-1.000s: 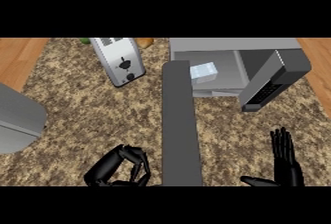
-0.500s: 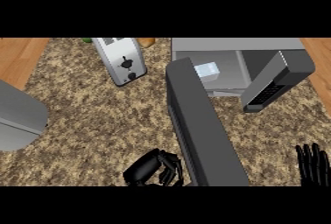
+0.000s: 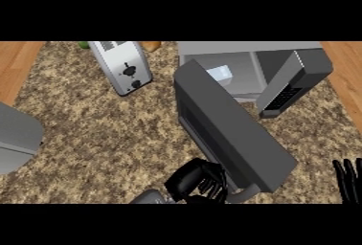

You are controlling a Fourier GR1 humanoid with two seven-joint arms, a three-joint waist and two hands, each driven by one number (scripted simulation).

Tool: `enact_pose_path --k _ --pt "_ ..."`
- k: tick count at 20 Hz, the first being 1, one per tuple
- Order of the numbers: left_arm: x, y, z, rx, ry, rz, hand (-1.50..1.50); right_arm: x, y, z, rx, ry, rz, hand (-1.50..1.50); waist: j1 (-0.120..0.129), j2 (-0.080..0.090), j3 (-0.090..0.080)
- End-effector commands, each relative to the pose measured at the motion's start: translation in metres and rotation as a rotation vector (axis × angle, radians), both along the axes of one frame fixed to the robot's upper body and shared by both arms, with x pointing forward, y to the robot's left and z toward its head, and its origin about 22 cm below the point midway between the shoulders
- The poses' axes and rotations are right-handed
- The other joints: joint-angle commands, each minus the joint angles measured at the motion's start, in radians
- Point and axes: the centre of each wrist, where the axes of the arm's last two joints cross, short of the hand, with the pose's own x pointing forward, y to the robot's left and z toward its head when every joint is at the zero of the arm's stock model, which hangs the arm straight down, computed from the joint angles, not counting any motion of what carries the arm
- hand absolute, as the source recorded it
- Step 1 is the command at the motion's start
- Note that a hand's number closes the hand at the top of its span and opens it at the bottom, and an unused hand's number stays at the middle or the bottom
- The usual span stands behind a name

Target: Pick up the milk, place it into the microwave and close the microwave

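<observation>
You have one milk carton [image 3: 218, 75] inside one microwave [image 3: 247, 52], door [image 3: 230, 129] partly open; one toaster [image 3: 121, 67]; left hand [image 3: 194, 182] curled at the door's edge; right hand [image 3: 348, 178] fingers straight.

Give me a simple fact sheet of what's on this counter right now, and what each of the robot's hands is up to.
Surface: speckled brown counter
Microwave: at the back, interior visible
Microwave door: open, swung out toward the robot
Milk: pale carton inside the microwave
Toaster: silver, back left
Left hand: fingers curled, at the door's near end; contact unclear
Right hand: open, fingers up, resting at the lower right edge
Task state: milk in, door not yet closed
</observation>
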Motion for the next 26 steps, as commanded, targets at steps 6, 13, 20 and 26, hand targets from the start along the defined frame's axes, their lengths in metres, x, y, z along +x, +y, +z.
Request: enact_pose_path --k 6,13,20,26 --pt "0.017 -0.029 0.024 0.010 -0.033 0.083 1.50 0.006 0.001 0.037 -0.025 -0.045 0.120 -1.50 -0.095 0.015 -0.003" --pt "0.037 -0.031 0.054 -0.265 -0.095 0.251 -1.50 0.014 -0.004 0.052 -0.050 -0.105 0.131 -1.50 -0.149 0.031 -0.009" --pt "0.052 -0.035 0.060 -0.295 -0.134 0.301 -1.50 0.021 -0.004 0.068 -0.037 -0.135 0.177 -1.50 -0.203 0.047 -0.007" --pt "0.071 -0.038 0.076 -0.326 -0.144 0.342 -1.50 0.027 -0.003 0.076 -0.025 -0.150 0.251 -1.50 -0.239 0.061 -0.005"
